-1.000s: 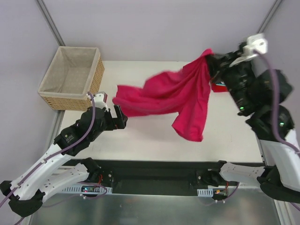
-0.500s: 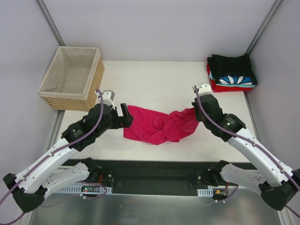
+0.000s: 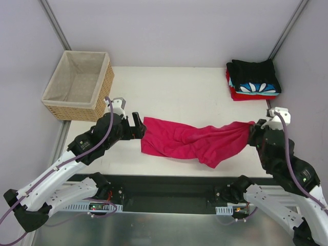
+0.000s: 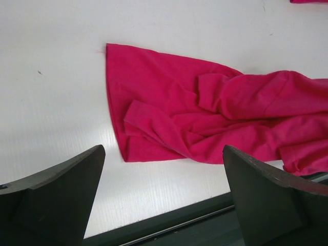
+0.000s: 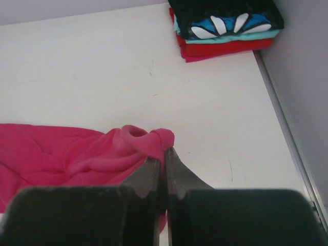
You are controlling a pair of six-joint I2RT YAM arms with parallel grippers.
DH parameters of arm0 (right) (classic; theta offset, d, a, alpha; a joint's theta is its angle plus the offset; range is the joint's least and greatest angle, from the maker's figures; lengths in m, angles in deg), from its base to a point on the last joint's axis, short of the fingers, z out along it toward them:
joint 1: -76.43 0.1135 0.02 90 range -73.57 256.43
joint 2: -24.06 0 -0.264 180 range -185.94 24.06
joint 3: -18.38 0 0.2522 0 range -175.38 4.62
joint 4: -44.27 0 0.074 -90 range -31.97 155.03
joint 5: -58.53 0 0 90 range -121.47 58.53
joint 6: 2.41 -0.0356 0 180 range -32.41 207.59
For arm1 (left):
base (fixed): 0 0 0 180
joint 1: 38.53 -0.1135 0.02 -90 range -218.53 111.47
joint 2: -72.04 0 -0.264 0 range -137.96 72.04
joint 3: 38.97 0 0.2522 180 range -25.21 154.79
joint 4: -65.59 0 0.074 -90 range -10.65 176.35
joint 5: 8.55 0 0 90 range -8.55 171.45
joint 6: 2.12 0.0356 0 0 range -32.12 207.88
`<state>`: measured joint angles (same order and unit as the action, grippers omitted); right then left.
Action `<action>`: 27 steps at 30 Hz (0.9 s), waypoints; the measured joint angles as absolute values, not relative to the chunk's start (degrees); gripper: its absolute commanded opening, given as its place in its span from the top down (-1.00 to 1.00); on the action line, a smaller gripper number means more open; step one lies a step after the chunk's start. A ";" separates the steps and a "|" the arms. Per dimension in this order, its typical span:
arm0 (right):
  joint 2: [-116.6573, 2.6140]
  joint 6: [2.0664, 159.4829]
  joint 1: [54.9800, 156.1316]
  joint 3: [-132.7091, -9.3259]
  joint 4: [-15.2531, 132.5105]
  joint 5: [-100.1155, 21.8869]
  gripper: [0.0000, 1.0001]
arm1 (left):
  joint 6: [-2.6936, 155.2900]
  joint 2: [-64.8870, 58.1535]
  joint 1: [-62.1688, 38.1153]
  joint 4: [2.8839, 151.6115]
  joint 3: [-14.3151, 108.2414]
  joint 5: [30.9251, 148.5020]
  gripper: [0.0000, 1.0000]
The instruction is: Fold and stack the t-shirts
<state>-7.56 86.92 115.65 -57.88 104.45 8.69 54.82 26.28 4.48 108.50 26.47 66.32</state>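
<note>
Top external view gives you the crimson tee lying rumpled and drawn out crosswise on the near half of the tabletop, well apart from the folded stack of black, blue-white and red shirts in the far right corner. Your right pincer is pressed together on a bunched wad at the tee's right end. The right wrist view shows cloth puckered over the closed tips, and you cannot tell which part of the shirt that wad is. Your left pincer is spread wide and holds nothing, just beside the tee's left edge, which the left wrist view shows lying flat and straight with one clean corner. Expect the cloth to be light, limp and a little clingy. It will probably sag and rope up between two grips rather than keep a shape, and a pinch on a wad only drags the twist along. That flat left corner looks like your best hold: come in low against the tabletop and pinch the edge itself, then seek a matching corner or hem for the right side.
</note>
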 measured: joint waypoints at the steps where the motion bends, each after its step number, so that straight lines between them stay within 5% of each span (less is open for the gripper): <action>1: -6.49 86.16 115.63 -57.71 105.30 9.50 0.99 | 54.88 26.24 4.48 108.48 26.54 66.34 -0.98; 4: -5.81 82.38 115.61 -56.03 108.12 10.81 0.99 | 55.04 25.71 4.48 108.04 26.85 66.43 -0.99; 5: -6.42 81.20 115.61 -55.13 109.15 10.79 0.75 | 55.04 25.52 4.48 107.86 26.85 66.49 -0.98; 6: -7.16 80.32 115.61 -54.43 109.89 10.72 0.01 | 55.04 25.36 4.48 107.82 26.85 66.56 -0.98; 9: -11.03 77.74 115.61 -52.83 111.75 10.04 -0.99 | 55.04 25.23 4.48 107.82 26.85 67.28 -0.98; 19: -15.29 76.06 115.61 -51.98 111.20 6.85 -0.93 | 54.80 24.64 4.48 107.38 26.56 70.60 -0.98; 27: -15.16 76.98 115.61 -52.70 108.56 4.93 -0.93 | 54.38 7.51 1.02 105.59 28.92 72.09 -0.87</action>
